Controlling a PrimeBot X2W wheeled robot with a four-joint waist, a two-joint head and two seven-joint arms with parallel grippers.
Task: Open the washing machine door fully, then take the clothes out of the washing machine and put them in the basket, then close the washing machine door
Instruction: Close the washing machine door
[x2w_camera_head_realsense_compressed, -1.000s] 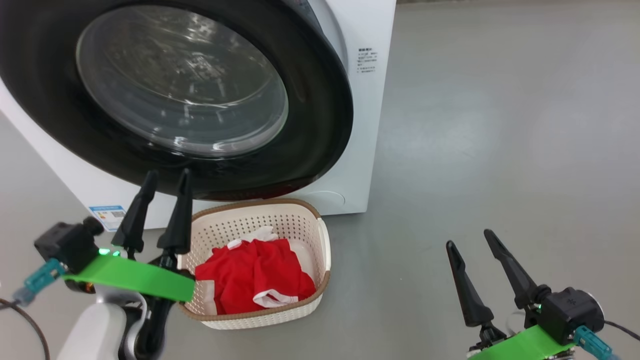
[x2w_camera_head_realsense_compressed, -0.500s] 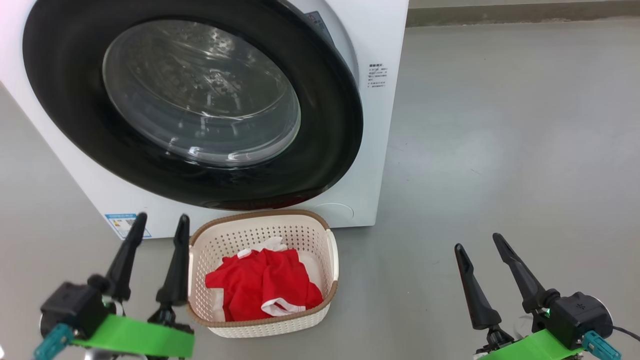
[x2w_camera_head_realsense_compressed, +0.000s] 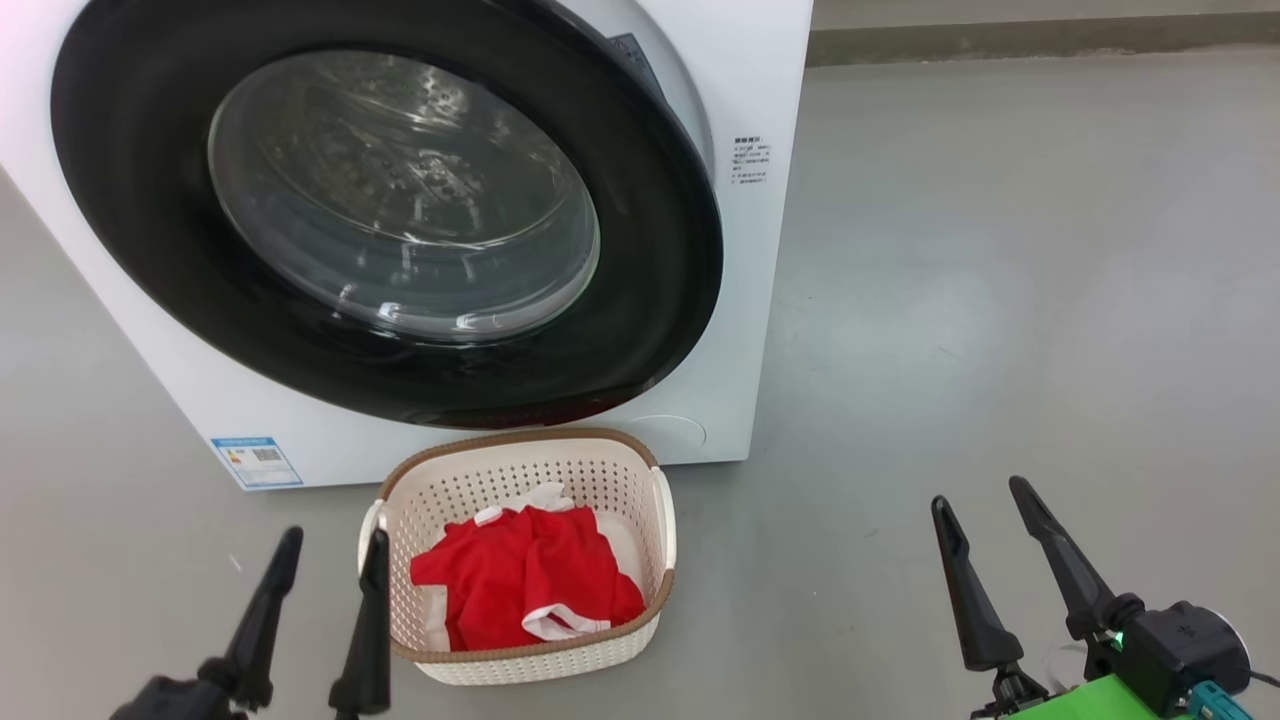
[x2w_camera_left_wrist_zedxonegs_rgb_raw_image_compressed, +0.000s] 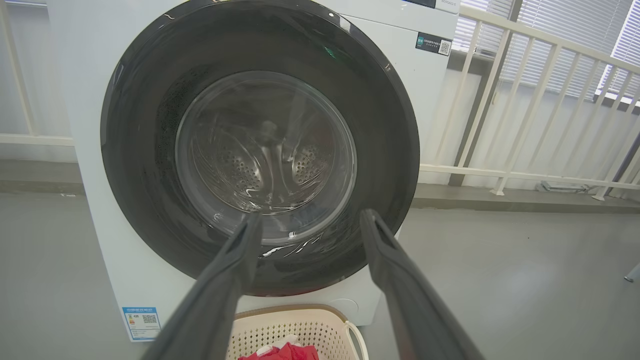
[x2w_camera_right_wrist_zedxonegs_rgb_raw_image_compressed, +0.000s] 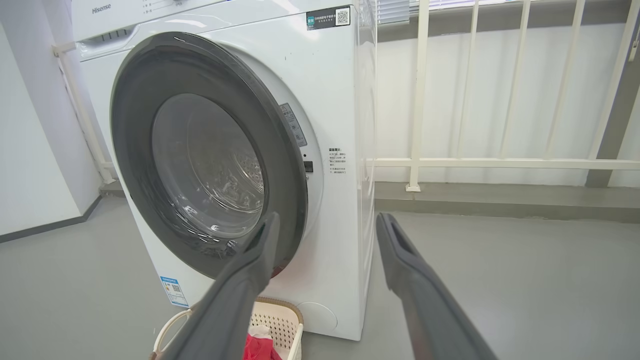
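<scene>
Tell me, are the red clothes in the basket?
Yes, in: the clothes lie inside the basket, below its rim, in front of the washing machine.

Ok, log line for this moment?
clothes in basket | washing machine door ajar | left gripper open, empty | right gripper open, empty

A smooth grey floor (x2w_camera_head_realsense_compressed: 1000, 300) with a dull sheen runs to a low grey kerb (x2w_camera_right_wrist_zedxonegs_rgb_raw_image_compressed: 500, 197). On the kerb stands a white barred railing (x2w_camera_right_wrist_zedxonegs_rgb_raw_image_compressed: 500, 163) before a pale wall (x2w_camera_right_wrist_zedxonegs_rgb_raw_image_compressed: 480, 100). Daylight glows through window blinds (x2w_camera_left_wrist_zedxonegs_rgb_raw_image_compressed: 560, 20) above it.
</scene>
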